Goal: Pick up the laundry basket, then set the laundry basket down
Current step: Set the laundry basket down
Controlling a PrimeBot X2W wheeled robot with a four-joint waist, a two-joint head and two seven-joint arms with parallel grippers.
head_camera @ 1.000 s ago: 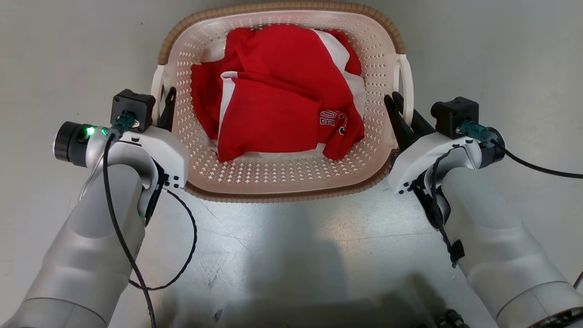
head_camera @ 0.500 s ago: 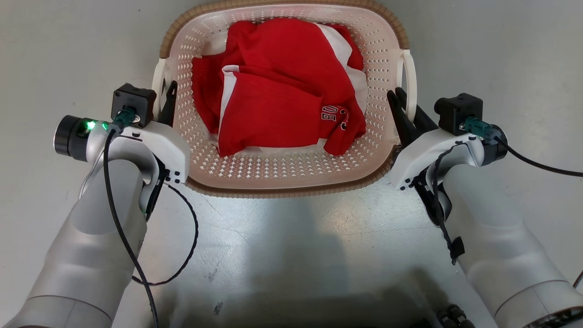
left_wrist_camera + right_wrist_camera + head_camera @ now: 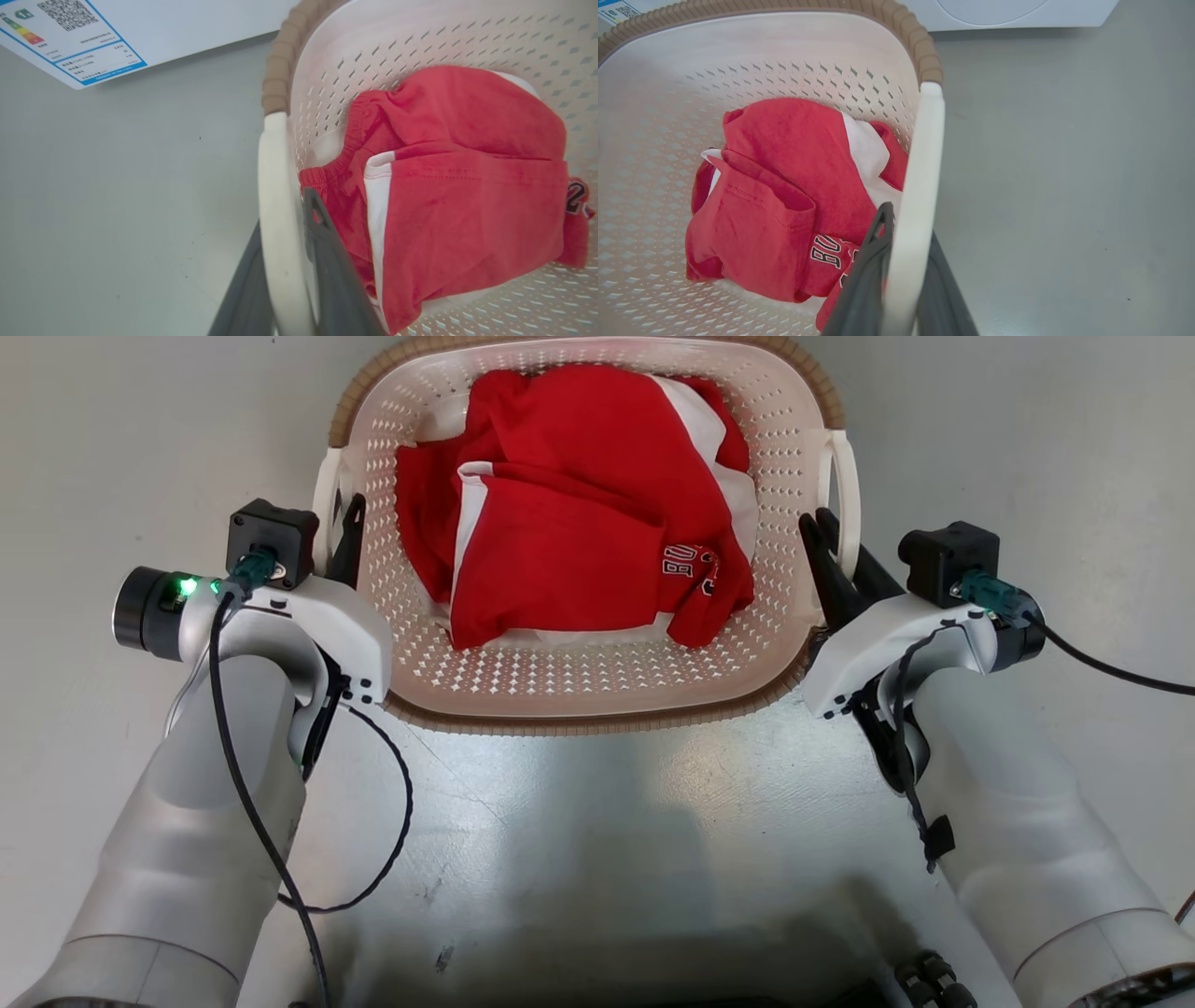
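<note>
Grey floor (image 3: 597, 821) lies under the cream-white perforated plastic laundry basket (image 3: 597, 677) with brown woven-look rim, between both arms, holding a crumpled red-and-white garment (image 3: 560, 551). The left jaws pinch its left white loop handle (image 3: 275, 196); the right jaws pinch the right white loop handle (image 3: 915, 186).

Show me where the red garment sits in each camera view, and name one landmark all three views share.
Head view: red garment at upper centre, lying inside the laundry basket.
Left wrist view: red garment in the right half, against the perforated wall.
Right wrist view: red garment left of centre, low in the basket.
Shared landmark: the basket's brown rim.
</note>
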